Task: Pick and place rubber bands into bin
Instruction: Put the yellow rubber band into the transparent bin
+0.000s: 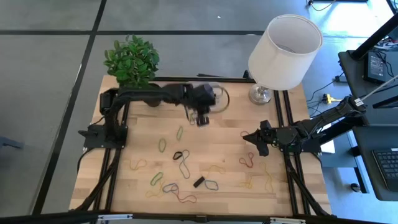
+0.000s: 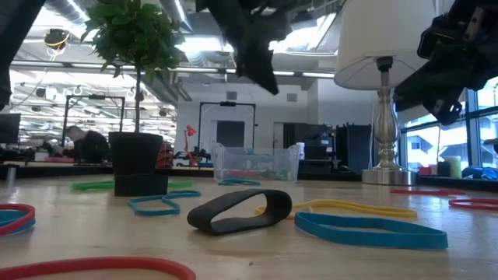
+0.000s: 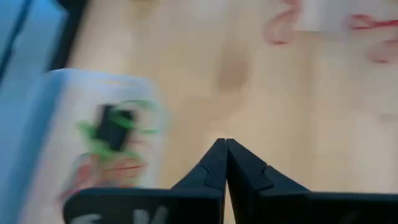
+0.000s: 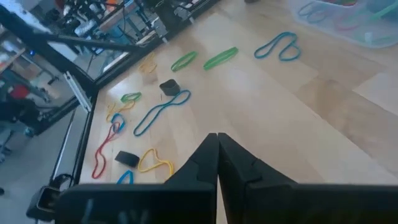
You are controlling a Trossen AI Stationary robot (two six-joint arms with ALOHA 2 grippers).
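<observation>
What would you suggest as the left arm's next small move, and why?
Probably swing the left hand back from beside the bin toward the nearest green rubber band and open it. Its fingers are shut with nothing between them, the bin already holds a few bands, and many still lie on the table. The right hand waits, shut.

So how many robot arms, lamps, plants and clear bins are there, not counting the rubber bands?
Robot arms: 2 (left arm, right arm)
lamp: 1
plant: 1
bin: 1
Total: 5
</observation>
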